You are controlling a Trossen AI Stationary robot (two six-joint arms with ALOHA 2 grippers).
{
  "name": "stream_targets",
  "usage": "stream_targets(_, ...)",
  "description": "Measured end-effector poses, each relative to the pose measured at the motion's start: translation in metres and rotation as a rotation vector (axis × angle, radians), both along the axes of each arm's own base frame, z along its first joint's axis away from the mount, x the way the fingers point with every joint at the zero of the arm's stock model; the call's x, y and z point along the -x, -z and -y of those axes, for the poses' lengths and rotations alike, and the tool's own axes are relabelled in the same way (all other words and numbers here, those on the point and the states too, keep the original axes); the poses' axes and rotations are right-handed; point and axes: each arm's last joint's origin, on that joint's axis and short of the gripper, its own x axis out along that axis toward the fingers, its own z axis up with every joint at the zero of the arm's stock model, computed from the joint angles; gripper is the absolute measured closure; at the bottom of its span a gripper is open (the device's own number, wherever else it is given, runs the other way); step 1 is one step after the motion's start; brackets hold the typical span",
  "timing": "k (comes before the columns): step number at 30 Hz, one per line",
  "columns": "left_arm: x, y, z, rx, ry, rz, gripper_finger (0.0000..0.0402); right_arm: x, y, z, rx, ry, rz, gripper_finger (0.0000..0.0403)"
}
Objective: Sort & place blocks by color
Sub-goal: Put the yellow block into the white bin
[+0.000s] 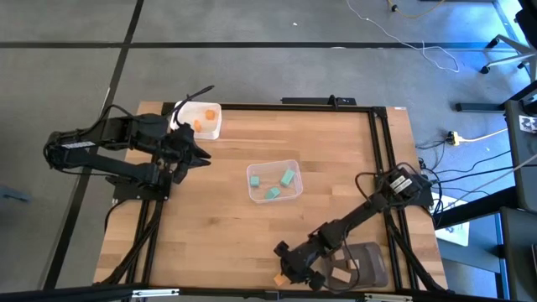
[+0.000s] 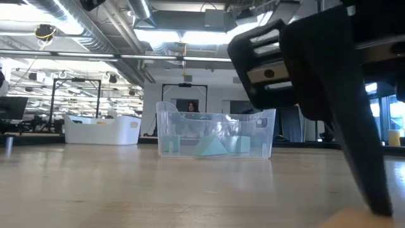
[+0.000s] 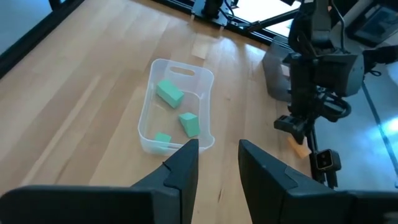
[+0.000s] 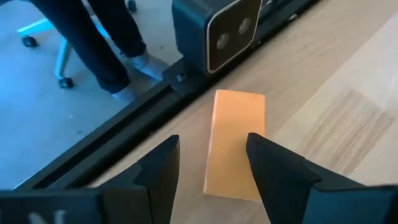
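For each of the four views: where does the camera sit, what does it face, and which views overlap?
High: overhead, facing down on table, both arms.
Low: table height, facing clear tub; one dark arm close.
Left wrist: behind left gripper, open, facing teal blocks.
Right wrist: behind right gripper, open, straddling orange block.
Shared: high and left wrist both show the clear tub.

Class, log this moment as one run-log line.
right hand: open over orange block | left hand: open, empty | clear tub: teal blocks
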Motion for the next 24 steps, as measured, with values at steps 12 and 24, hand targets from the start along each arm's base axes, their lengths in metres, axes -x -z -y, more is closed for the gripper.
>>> stream_targets(12,0.0,0.0,0.0,0.018,-0.011,-0.001,0.0297,0.0,0.0,-0.003,0.124,0.052,0.082,0.021)
stream_targets(24,0.0,0.0,0.0,0.016,-0.01,-0.006,0.0297,-0.024,0.002,0.036,0.295,0.256,0.159,0.021)
